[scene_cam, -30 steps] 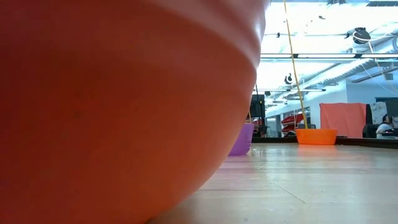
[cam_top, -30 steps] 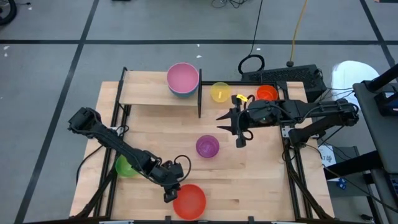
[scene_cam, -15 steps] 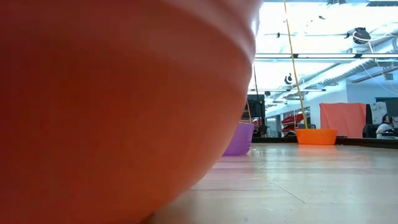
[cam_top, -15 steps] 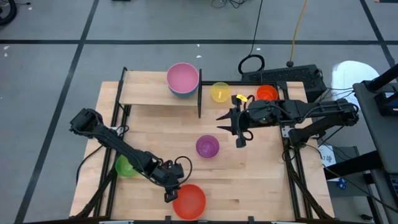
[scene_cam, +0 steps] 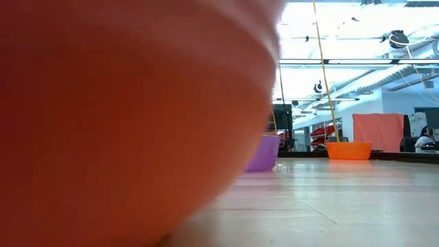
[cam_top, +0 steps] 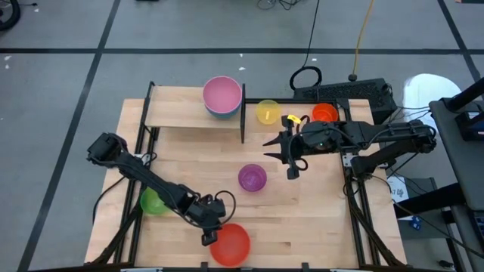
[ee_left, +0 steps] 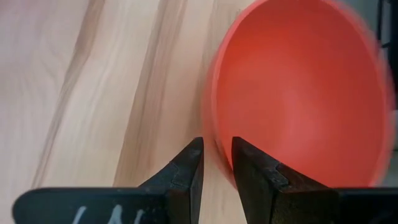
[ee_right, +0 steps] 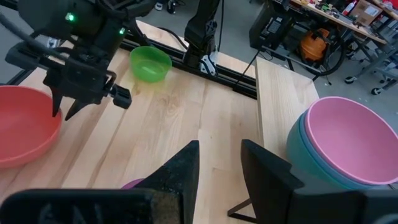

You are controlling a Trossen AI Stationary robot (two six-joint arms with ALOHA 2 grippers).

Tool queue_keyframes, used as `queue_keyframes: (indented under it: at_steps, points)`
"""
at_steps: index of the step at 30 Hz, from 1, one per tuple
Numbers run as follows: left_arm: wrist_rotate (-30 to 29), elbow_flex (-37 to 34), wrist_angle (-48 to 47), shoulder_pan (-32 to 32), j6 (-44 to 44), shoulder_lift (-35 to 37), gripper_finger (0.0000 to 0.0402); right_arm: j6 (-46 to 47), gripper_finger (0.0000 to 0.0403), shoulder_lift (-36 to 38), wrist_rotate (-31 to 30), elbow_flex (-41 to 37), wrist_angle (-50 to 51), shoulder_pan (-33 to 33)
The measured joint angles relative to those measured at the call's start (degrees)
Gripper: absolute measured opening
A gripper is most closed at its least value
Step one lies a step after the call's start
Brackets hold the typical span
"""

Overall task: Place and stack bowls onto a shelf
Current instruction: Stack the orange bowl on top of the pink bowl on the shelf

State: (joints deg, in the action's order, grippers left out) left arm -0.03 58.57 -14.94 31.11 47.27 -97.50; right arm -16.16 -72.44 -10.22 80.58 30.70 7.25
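The red bowl sits at the table's near edge, and its wall fills the low view, blurred. My left gripper is at the bowl's left rim, fingers pointing down and partly open. My right gripper hovers open over the table's middle, right of the purple bowl. A pink bowl is nested in a teal-blue one on the shelf at its right end. Yellow, orange and green bowls rest on the table. My left gripper has the red bowl's left rim between its two fingers, one finger inside the bowl and the other outside. It comes from above, pointing down. I cannot tell whether the bowl's base is on the table.
The shelf's black upright bar stands between the stacked bowls and the yellow bowl. Black frame rails run along the table's left and right sides. Bare wood lies between the purple bowl and the shelf.
The red bowl has shifted: in the low view its wall has drawn back toward the left and now shows blurred. My left gripper has edged slightly toward the table's right, at the bowl's rim.
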Motion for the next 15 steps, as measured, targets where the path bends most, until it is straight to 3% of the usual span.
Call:
queue_keyframes:
  at_steps: [9, 15]
  points:
    - [3.57, 0.00, 4.96, -1.75, -0.85, -2.71, 0.0082, -2.43, 0.0114, 0.00, 0.02, 0.00, 0.02, 0.00]
    - [6.18, -0.03, 4.19, -3.76, -0.84, -2.73, 0.0013, -3.63, 0.0114, 0.00, 0.02, 0.00, 0.26, 0.00]
